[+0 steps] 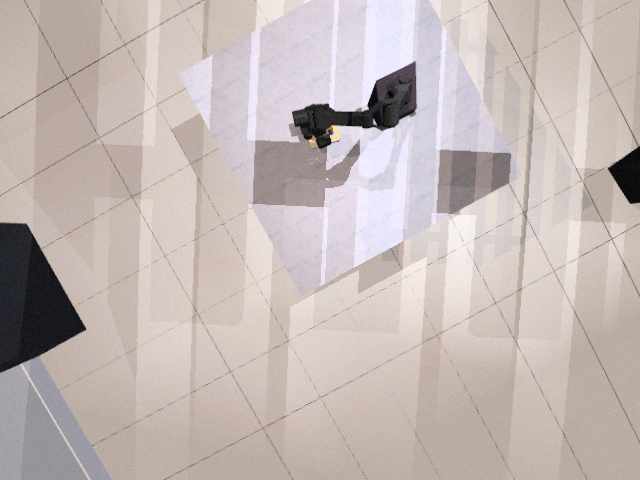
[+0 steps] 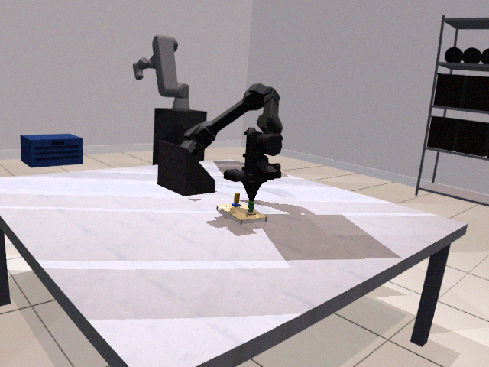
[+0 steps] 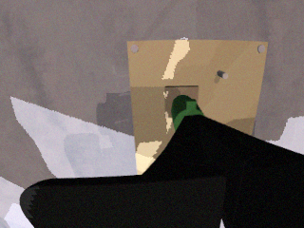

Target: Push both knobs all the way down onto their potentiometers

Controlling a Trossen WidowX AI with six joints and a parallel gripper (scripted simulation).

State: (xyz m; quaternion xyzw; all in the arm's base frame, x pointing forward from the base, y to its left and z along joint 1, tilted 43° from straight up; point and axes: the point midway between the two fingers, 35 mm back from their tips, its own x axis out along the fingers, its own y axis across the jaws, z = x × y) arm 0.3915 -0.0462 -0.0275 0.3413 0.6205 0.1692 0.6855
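The tan circuit board stands on short legs. A green knob stands upright over a brownish potentiometer near one end. Any gap below it is too small to tell. A yellow-orange knob stands over a blue potentiometer toward the other end; it is outside the wrist view. My gripper points straight down with its fingers shut and nothing between them. Its tips are at the top of the green knob, seemingly touching it, and hide part of it in the wrist view.
A small grey pin stands on the board beside the brownish potentiometer. The arm's dark base block is behind the board on the marble table. A shelf rack, a blue cabinet and another robot arm are beyond the table.
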